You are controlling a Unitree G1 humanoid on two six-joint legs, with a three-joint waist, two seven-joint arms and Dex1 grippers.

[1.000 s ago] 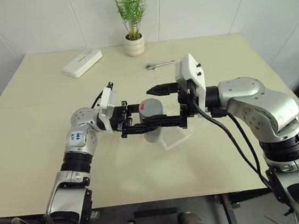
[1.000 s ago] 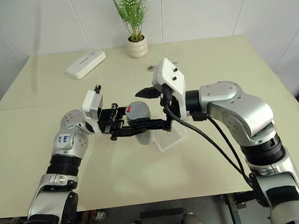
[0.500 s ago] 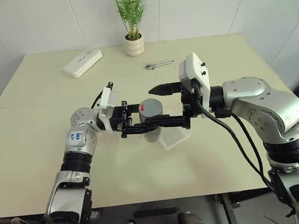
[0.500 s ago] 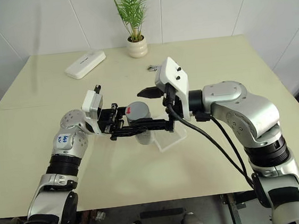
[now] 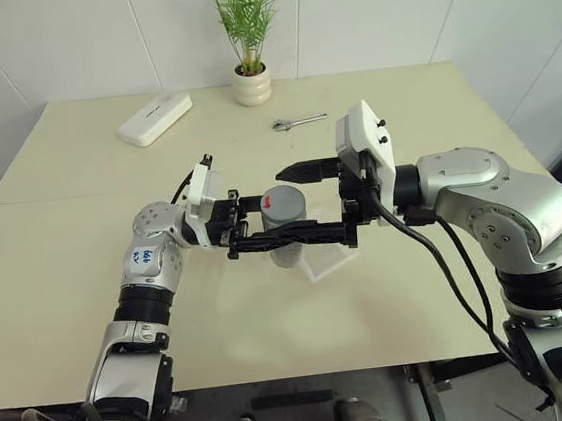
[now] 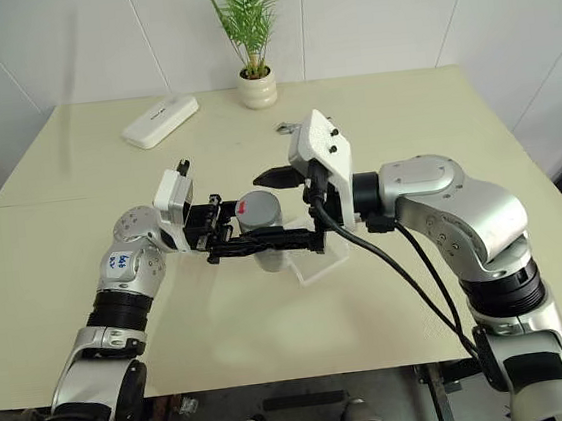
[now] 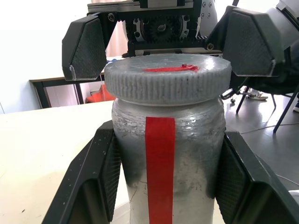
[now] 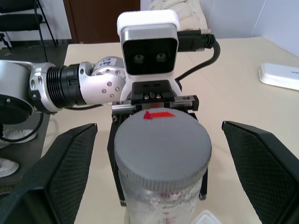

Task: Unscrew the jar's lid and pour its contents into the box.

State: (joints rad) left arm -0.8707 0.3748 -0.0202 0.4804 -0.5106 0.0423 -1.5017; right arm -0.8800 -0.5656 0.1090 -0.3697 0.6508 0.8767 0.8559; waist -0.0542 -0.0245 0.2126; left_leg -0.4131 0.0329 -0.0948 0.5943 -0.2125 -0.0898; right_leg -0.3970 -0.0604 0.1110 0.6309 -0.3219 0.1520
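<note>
Jar (image 5: pixel 285 232): small clear cylinder with a silvery label and a red stripe down its side, standing upright, long axis vertical, held clear above the table (image 5: pixel 88 291) near its middle. Left gripper (image 5: pixel 262 222) was clamped on the jar's body, one black finger on each side of the label, gripper reaching in level from the robot's left.

Lid (image 8: pixel 162 149): grey ribbed screw cap with a small red mark on top, seated square on the jar's mouth, apparently not yet unscrewed.

Right gripper (image 5: pixel 312 199): reaching in level from the robot's right, directly opposite the left, jaws spread wide and holding nothing. Its fingers (image 7: pixel 85 47) stood at the height of the lid, one to each side of it and clear of the ribbed edge. The lid lay between the open fingers, straight ahead along the gripper's own line; by my judgement the coming move turned on closing squarely across the cap, then twisting about the jar's upright axis. The right arm was plainly the one placed for it.

Box (image 5: pixel 328 258): shallow clear tray on the table, just beneath and slightly to the robot's right of the jar.

Contents: not discernible through the label.

Also present: white oblong case (image 5: pixel 155 118), potted plant (image 5: pixel 251 73), small wrench (image 5: pixel 300 121), all well apart at the far side.
</note>
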